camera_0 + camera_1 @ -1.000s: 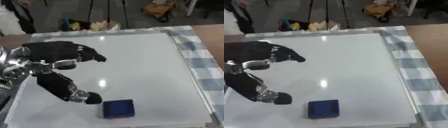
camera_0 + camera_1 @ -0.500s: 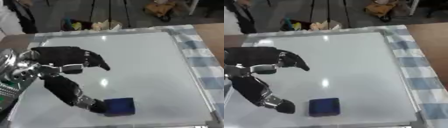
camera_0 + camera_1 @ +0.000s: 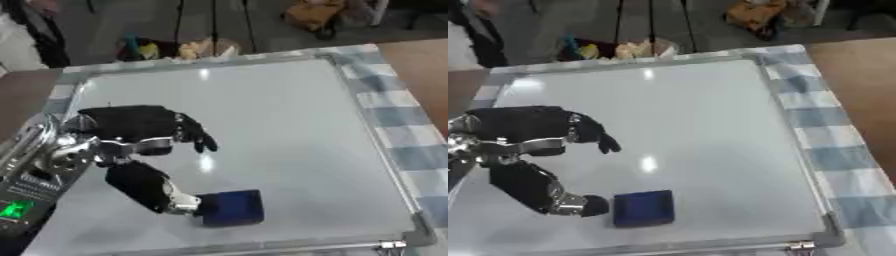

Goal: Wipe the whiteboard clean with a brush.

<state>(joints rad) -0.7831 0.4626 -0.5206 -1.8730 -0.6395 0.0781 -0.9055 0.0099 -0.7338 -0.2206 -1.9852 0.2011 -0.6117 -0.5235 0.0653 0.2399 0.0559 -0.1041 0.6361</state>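
— Where's the brush right now?

— The dark blue brush lies flat on the whiteboard, down near its front edge and a little left of centre. The board's surface looks white and glossy, with a couple of light reflections on it.

— And the left hand?

— The left hand is low over the board's left half, fingers reaching out to the right, the thumb stretched down toward the brush. The thumb tip sits right at the brush's left edge in the left eye view, though in the right eye view a sliver of board seems to show between them, so I can't call contact for sure. The fingers are spread wide apart from the thumb, nothing is held.

— What's changed over the last second?

— A second ago the thumb tip was clearly short of the brush, up and to its left. Half a second ago it had come down close beside it. Now it's at the brush's edge. The brush itself hasn't shifted on the board.

— The right hand?

— Doesn't show in either view.

— Anything else around?

— The whiteboard rests on a blue-and-white checked cloth covering the bench, visible along the right side and far edge.
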